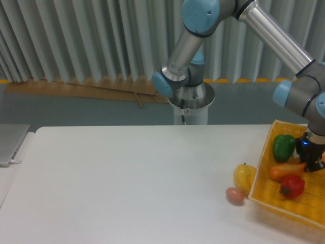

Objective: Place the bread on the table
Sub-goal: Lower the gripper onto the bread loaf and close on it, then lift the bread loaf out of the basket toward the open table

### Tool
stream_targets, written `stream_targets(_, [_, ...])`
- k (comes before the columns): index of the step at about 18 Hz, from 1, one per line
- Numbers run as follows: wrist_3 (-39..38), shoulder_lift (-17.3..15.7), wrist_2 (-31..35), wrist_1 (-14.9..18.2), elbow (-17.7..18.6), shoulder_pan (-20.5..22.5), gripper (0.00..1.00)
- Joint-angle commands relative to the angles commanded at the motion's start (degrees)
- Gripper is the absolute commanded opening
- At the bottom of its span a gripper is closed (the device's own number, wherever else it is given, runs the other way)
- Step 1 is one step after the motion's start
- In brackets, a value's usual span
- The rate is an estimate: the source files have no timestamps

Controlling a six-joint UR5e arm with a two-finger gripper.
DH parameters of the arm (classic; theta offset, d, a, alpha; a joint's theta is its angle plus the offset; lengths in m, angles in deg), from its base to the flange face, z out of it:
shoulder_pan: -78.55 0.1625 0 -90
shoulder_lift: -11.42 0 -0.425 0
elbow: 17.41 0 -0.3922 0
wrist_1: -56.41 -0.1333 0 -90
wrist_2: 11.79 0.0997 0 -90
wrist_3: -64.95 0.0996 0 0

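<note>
The rear of the scene is closed off by a pale grey-green pleated curtain hanging in vertical folds across the full width. Below it lies a blue-grey floor, with a yellow floor line visible at the curtain's foot. Flat brown cardboard sheets rest on the floor along the curtain base (one thin strip lies angled across them). Lighting is even and diffuse, with soft shadows.
</note>
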State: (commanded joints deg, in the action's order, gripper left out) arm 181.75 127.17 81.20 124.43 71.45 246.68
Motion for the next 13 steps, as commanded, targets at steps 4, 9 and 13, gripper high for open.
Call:
stream_targets(4, [0.0, -2.4, 0.1, 1.3, -0.1, -0.1, 0.31])
stream_targets(9, [0.0, -3.4, 0.0, 2.9, -0.2, 0.1, 0.31])
stream_targets(13, [-0.2, -6.6, -0.2, 6.4, -0.3, -0.4, 0.31])
